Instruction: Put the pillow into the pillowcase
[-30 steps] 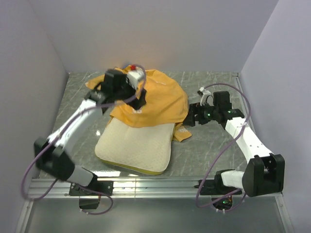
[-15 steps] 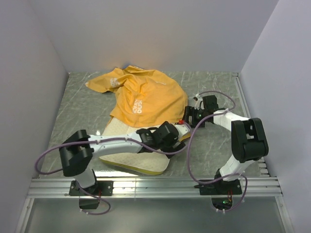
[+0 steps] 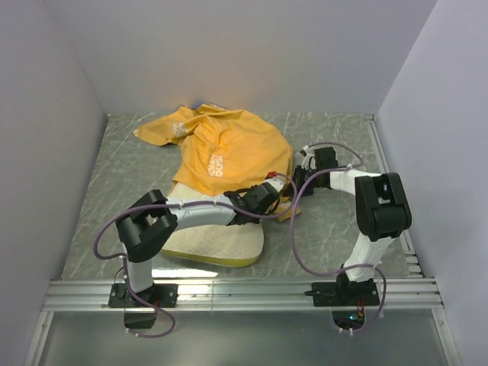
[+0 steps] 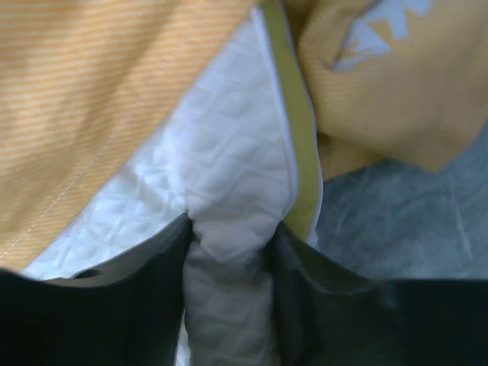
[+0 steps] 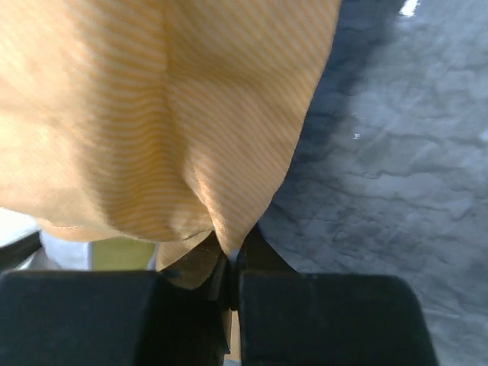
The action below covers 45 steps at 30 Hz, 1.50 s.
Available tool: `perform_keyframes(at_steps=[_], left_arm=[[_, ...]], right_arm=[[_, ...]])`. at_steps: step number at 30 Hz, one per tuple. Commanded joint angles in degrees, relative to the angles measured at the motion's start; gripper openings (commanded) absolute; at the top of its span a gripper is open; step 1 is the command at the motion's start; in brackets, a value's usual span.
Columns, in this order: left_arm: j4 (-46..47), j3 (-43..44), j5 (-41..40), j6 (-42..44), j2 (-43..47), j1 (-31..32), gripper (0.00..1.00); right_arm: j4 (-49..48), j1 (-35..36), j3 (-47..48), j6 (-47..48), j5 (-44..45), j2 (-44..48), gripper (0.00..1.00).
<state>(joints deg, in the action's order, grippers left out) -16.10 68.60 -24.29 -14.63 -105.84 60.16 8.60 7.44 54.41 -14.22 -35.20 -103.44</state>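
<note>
Left gripper (image 4: 229, 305) clamped on the pillow (image 4: 229, 175): a raised ridge of white quilted fabric is squeezed between the two dark jaws and touches both. The grip sits just inside the yellow-green band (image 4: 299, 152) along the pillow's edge. Orange-yellow pillowcase (image 4: 91, 91) lies over the pillow right beyond the pinch, with another flap of it past the band, resting on the grey bench (image 4: 404, 229). Right gripper (image 5: 232, 278) is closed tight, jaws almost meeting, on a thin fold at the pillowcase's edge; cloth fans upward from the pinch, and a sliver of the pillow's white face and green band shows at lower left of the right wrist view. From the top view, the pillowcase lies crumpled, orange side up, over the far middle of the bench, its near hem overlapping the pillow's far end. The pillow lies flat, left of centre toward the near edge, near half uncovered. The left arm (image 3: 198, 212) stretches low across the pillow to its far right corner. Both grippers sit close together there, at the near right corner of the pillowcase.
</note>
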Motion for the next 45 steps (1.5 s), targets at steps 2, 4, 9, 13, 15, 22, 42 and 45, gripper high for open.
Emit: perform_keyframes(at_steps=[2, 4, 9, 13, 15, 22, 42, 45], left_arm=[[1.3, 0.2, 7.7, -0.6, 4.0, -6.7, 0.01], [2.8, 0.0, 15.1, -2.1, 9.8, -9.2, 0.00], [5.5, 3.6, 20.2, -4.0, 19.6, -13.3, 0.00], [4.1, 9.6, 16.3, -5.3, 19.8, -14.6, 0.00], [4.6, 10.2, 15.2, -6.8, 20.0, -16.7, 0.00], [5.1, 17.2, 10.9, -9.0, 18.7, -21.2, 0.00], [2.4, -13.7, 14.8, -1.2, 36.5, -14.2, 0.00], [7.6, -13.6, 18.9, -7.1, 30.9, -14.2, 0.00]], right_arm=[[0.1, -0.4, -0.3, 1.0, -5.6, 5.2, 0.00], [0.7, -0.1, -1.6, 1.2, -6.8, 8.1, 0.00], [6.4, 5.5, -0.1, 3.1, -10.0, 19.0, 0.00], [11.0, 12.0, 3.3, 4.2, -11.2, 24.0, 0.00], [12.9, 14.3, 5.3, 4.2, -12.5, 26.1, 0.00], [11.2, 17.6, 10.6, 1.6, -31.0, 26.3, 0.00], [-0.5, 21.2, 16.9, -9.2, -19.6, 13.8, 0.00], [1.6, 22.1, 14.4, -7.8, -20.3, 15.5, 0.00]])
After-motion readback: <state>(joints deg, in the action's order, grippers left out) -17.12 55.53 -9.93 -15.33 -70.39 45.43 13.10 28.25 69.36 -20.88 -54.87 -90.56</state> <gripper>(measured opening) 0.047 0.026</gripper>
